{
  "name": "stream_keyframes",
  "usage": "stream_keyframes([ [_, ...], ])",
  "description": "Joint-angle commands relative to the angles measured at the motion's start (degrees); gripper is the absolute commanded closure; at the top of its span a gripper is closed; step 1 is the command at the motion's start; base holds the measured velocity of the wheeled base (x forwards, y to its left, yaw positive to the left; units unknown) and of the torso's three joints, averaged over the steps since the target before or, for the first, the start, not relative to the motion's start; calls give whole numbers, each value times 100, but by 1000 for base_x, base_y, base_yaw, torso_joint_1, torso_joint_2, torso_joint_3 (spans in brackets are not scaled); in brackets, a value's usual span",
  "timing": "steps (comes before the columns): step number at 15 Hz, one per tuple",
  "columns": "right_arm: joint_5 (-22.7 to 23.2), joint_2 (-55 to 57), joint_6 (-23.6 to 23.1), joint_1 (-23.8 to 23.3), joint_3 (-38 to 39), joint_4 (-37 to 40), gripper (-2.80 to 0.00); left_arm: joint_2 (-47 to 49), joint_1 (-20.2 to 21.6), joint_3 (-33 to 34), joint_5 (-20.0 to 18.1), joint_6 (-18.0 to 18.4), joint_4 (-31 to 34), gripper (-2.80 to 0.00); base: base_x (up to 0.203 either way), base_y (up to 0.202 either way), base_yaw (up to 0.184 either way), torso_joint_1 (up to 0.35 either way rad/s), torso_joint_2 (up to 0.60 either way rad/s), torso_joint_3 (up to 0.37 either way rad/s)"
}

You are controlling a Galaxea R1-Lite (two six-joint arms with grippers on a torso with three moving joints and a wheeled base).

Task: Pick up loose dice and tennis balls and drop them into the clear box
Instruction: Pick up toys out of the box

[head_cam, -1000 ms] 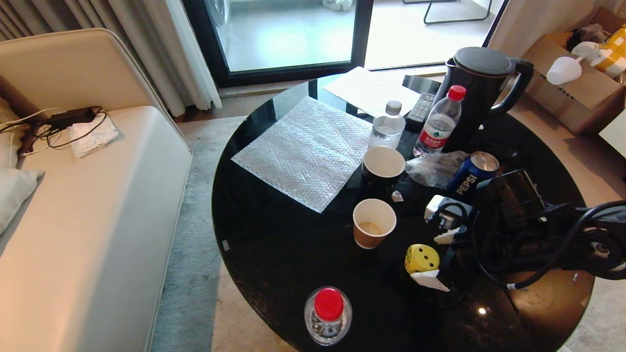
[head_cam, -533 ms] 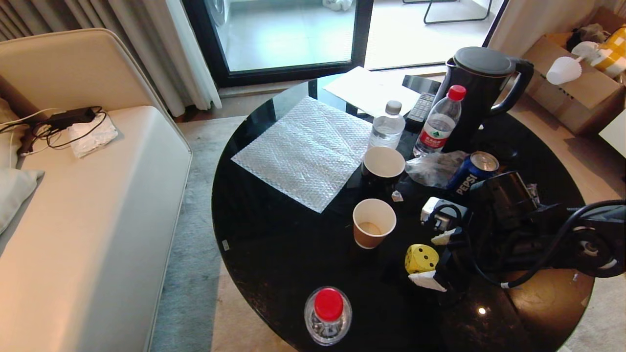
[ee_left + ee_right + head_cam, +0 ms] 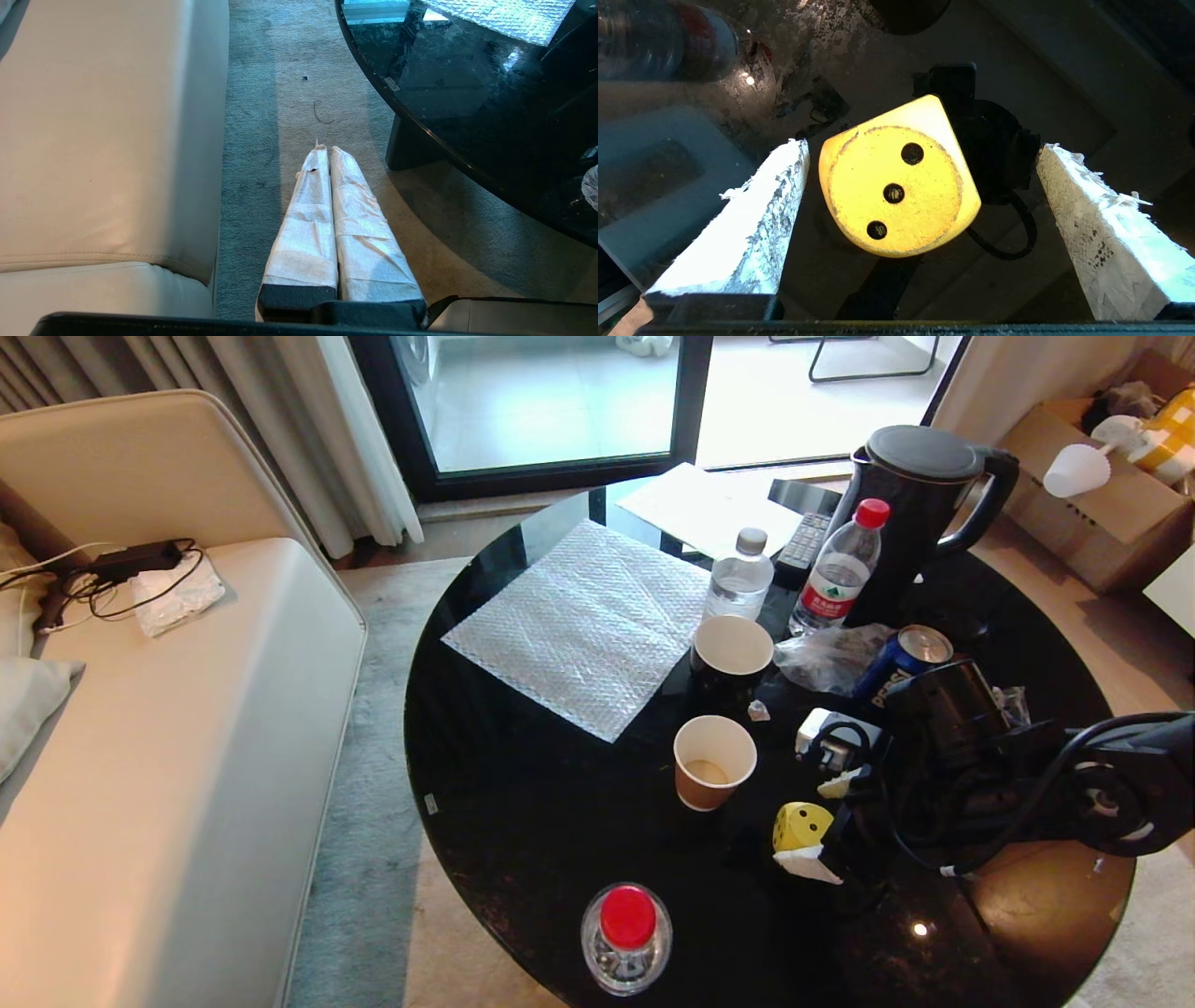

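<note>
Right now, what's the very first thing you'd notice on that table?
The bright yellow die jumps out against the shiny black round table, sitting well in from its front edge. The right tool hangs just over it with both white fingers spread wide, one on each side and neither touching. Behind stands a big black kettle, with a red-capped bottle beside it.

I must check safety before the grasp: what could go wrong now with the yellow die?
1. The right pincer stands open around the die, but the die sits turned and nearer one finger; closing may twist it or push it out.
2. The table is glossy, so a nudged die could slide.
3. A paper cup and a bottle stand nearby; the arm could knock them.
</note>
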Motion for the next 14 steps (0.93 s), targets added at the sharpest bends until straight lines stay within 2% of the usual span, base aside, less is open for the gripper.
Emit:
stream_keyframes([
  [1,-3,81,-32,2,-28,4,-280,0,0,8,2,-2,0,0,0,0,0,0,0,0],
  [4,-12,108,-32,-7,-37,4,-280,0,0,0,2,-2,0,0,0,0,0,0,0,0],
  [5,-155,128,-32,-7,-37,-3,-280,0,0,9,2,-2,0,0,0,0,0,0,0,0],
  [6,-213,134,-49,-7,-37,-5,0,0,0,9,2,-2,0,0,0,0,0,0,0,0],
  [14,-241,125,-120,-7,-37,-5,0,0,0,9,2,-2,0,0,0,0,0,0,0,0],
])
